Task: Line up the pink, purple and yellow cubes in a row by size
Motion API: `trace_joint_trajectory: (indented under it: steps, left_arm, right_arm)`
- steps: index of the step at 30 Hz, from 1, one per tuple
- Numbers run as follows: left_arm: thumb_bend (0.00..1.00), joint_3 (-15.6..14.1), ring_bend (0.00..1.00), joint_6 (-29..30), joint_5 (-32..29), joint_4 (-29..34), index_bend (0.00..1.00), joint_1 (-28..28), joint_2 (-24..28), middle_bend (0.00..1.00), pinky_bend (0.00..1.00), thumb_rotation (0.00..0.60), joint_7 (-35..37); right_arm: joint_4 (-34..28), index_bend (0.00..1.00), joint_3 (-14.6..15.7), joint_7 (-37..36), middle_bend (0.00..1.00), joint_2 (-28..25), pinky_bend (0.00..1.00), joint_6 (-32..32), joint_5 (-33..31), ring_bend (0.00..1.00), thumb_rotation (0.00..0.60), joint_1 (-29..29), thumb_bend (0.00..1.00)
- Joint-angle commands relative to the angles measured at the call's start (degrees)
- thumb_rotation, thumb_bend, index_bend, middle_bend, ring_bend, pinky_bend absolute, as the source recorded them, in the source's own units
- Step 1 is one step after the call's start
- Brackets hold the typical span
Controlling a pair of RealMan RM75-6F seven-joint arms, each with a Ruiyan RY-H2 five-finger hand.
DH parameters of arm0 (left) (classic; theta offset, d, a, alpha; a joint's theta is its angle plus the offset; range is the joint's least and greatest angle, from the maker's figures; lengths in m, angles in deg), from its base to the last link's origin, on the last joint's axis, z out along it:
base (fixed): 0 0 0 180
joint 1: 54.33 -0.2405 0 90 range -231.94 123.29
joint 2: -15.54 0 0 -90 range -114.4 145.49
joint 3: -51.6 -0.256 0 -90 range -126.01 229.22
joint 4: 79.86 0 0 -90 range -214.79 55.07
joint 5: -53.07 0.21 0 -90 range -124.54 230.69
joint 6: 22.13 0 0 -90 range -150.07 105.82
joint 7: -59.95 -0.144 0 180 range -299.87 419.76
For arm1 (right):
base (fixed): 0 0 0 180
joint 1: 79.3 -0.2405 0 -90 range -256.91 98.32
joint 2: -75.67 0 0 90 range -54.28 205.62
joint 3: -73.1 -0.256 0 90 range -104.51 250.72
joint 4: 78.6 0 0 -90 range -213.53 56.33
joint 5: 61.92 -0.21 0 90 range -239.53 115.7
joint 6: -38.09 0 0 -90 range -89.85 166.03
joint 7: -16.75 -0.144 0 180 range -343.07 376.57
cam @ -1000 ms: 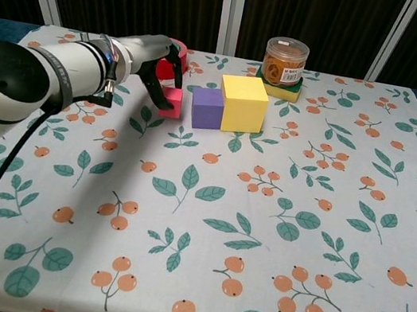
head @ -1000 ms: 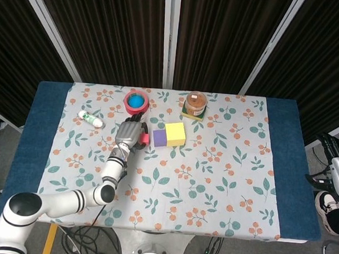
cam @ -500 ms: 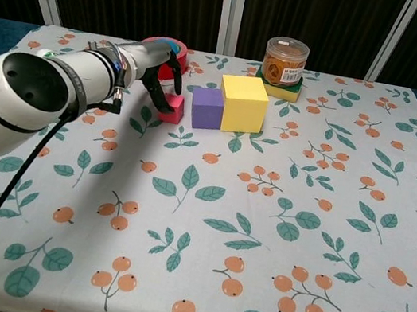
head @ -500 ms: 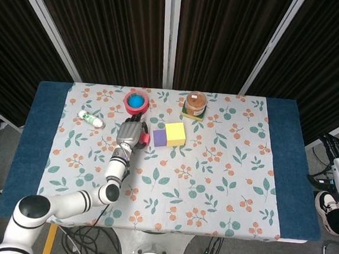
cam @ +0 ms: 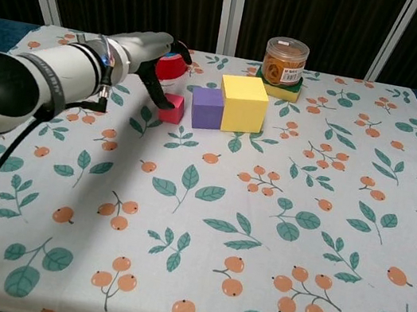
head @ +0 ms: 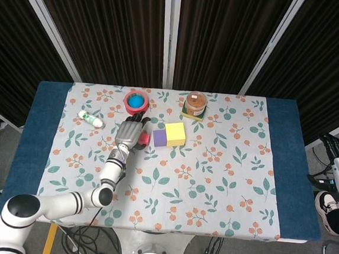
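Note:
The three cubes stand in a row on the floral tablecloth, the purple and yellow ones touching and the pink one a small gap apart. The small pink cube [cam: 172, 107] is on the left, the purple cube [cam: 207, 108] in the middle and the large yellow cube [cam: 243, 103] on the right. The head view shows them as pink cube [head: 145, 139], purple cube [head: 159, 138] and yellow cube [head: 175, 134]. My left hand [cam: 153, 64] hovers just left of and above the pink cube, fingers spread and holding nothing. From above, the left hand [head: 130, 132] partly covers the pink cube. My right hand is at the right edge of the head view.
A red ring with a blue centre [head: 136, 102] lies just behind the left hand. A clear jar with orange contents [cam: 284, 61] stands on a green and yellow block behind the yellow cube. A small white bottle [head: 90, 119] lies at the far left.
My left hand has let go of the pink cube, spread its fingers and risen slightly. The pink cube stays on the cloth just left of the purple one.

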Motion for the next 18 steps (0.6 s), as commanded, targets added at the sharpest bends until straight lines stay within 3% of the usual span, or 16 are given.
trace_joint_trajectory:
  steps: [1,10,18]
  left_arm:
    - [0.25,-3.25,0.05,2.19,5.45,0.77,0.21,-2.32,2.87,0.07,0.17,0.600,1.04]
    - [0.09,-3.67,0.05,-1.09,8.70,-11.78,0.19,-0.72,-1.23,0.06,0.17,0.600,3.01]
    - [0.06,-1.95,0.05,-4.26,10.35,-19.26,0.19,1.24,-4.83,0.06,0.17,0.600,6.16]
  right_arm:
    - [-0.02,0.00,-0.05,-0.03,0.02,0.08,0.03,0.04,0.14,0.00,0.600,-0.08,0.12]
    - [-0.99,0.00,-0.20,0.85,0.02,-0.55,0.03,0.60,-0.03,0.00,0.600,0.15,0.12]
    - [-1.30,0.00,-0.25,1.45,0.02,-0.79,0.03,0.56,-0.70,0.00,0.600,0.37,0.12]
